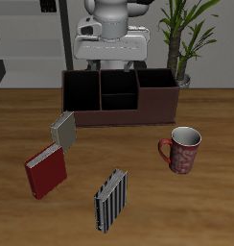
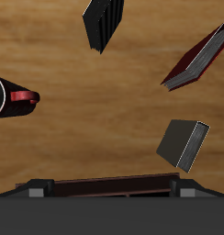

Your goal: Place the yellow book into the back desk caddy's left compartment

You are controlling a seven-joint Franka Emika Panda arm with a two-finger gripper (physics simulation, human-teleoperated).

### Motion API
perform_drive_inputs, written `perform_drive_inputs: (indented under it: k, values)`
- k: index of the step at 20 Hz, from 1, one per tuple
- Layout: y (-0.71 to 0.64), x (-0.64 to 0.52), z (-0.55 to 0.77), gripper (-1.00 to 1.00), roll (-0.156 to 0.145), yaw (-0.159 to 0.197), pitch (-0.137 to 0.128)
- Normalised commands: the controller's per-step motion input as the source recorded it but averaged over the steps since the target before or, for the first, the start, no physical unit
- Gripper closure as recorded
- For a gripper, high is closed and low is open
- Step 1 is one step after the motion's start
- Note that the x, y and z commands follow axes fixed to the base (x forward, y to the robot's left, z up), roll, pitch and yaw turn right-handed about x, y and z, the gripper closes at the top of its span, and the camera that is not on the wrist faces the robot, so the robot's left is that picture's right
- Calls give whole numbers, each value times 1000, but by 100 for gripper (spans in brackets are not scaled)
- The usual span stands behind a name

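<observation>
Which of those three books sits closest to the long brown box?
The yellow book, the smallest one with a grey-tan cover, just in front of the back desk caddy. The red book and the striped book lie nearer the table's front edge.

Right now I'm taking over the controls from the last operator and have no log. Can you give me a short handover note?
Gripper: open; nothing shows as held.
The yellow book stands on the table just in front of the back desk caddy, near one end, apart from the red book and the striped book.
The left compartment looks empty.
A red mug stands off toward the caddy's other end.
Done: nothing yet.
Left: grasp the yellow book, lift it, and lower it into the left compartment.
</observation>
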Motion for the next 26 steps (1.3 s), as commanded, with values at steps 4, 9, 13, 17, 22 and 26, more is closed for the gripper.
perform_drive_inputs:
  k: [4,9,13,17,22,26]
  values:
    - [-260,43,-48,-100,1,-6,17]
    - [-387,-7,-36,-100,-8,-27,-6]
    - [-320,-17,-72,-100,-5,-22,-3]
    - [-435,-37,-134,-100,-29,-39,-10]
    - [-310,-60,-143,-100,-9,-31,-31]
    - [-89,-171,-307,-100,-13,34,-98]
